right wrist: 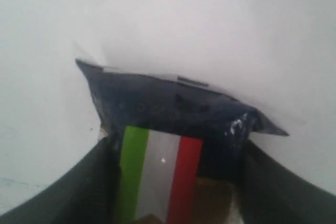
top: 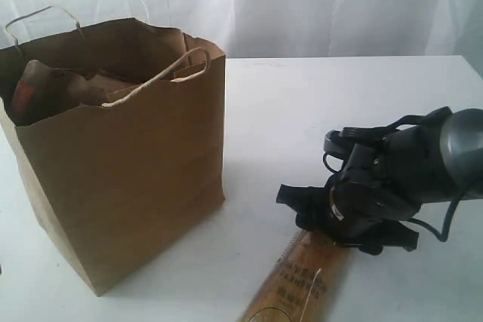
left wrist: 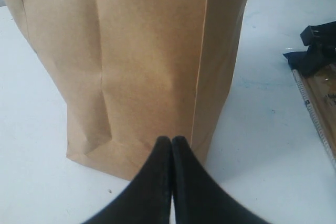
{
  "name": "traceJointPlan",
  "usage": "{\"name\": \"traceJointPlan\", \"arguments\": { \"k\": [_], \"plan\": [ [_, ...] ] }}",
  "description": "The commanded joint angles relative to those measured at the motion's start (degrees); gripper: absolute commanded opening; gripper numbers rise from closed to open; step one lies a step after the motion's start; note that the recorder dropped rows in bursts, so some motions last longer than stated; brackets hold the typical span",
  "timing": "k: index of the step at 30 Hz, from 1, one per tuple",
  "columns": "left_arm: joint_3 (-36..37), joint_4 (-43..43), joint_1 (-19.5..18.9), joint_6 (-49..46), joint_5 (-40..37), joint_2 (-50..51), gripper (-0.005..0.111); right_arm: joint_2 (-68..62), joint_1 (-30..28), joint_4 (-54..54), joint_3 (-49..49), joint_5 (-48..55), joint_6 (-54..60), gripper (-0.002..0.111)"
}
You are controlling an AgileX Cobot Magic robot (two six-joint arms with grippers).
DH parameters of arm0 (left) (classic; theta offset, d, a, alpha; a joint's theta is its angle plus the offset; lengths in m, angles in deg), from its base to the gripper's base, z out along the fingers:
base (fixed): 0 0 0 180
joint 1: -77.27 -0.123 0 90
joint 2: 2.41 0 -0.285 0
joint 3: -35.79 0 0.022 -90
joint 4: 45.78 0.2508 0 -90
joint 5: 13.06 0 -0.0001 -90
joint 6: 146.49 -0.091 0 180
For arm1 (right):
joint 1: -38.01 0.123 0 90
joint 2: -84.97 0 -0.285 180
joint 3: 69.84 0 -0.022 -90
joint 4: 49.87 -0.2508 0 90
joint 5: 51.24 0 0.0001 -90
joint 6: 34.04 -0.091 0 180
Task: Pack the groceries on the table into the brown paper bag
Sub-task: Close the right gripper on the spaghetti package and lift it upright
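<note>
Brown paper bag (top: 128, 186): stands upright and open-topped on the left of the white table (top: 317, 103), twisted handles raised. A dark brown package (top: 41, 88) with a red mark shows inside at the left rim; what it is cannot be told.

Left gripper (left wrist: 171, 148): held above the table, just before the bag's lower corner fold; black fingertips pressed together, nothing between them.

Spaghetti packet (top: 298, 288): lies flat on the table, right of the bag and apart from it, running toward the near edge.

Right gripper (right wrist: 173, 153): set over the packet's far end, one finger on each side of the dark end with its green, white and red stripes, closing on it.
</note>
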Motion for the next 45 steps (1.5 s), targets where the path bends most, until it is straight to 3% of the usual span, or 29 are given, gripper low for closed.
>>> {"name": "traceJointPlan", "arguments": {
  "k": [1, 2, 11, 17, 30, 45],
  "plan": [
    [0.17, -0.06, -0.11, 0.31, 0.22, -0.30, 0.000, -1.15, -0.30, -1.06, 0.17, -5.10, 1.07, 0.009],
    [0.17, -0.06, -0.11, 0.31, 0.22, -0.30, 0.000, -1.15, -0.30, -0.59, 0.17, -6.05, 1.16, 0.000],
    [0.17, -0.06, -0.11, 0.31, 0.22, -0.30, 0.000, 0.20, -0.30, -0.22, -1.18, -9.88, 15.33, 0.000],
    [0.17, -0.06, -0.11, 0.31, 0.22, -0.30, 0.000, 3.30, -0.30, 0.44, -1.96, -9.87, 33.84, 0.000],
    [0.17, -0.06, -0.11, 0.31, 0.22, -0.30, 0.000, 13.72, -0.30, 2.69, -1.96, -11.31, 34.32, 0.000],
    [0.17, -0.06, -0.11, 0.31, 0.22, -0.30, 0.000, 29.41, -0.30, 12.71, -1.96, -7.80, 34.78, 0.000]
  ]
}}
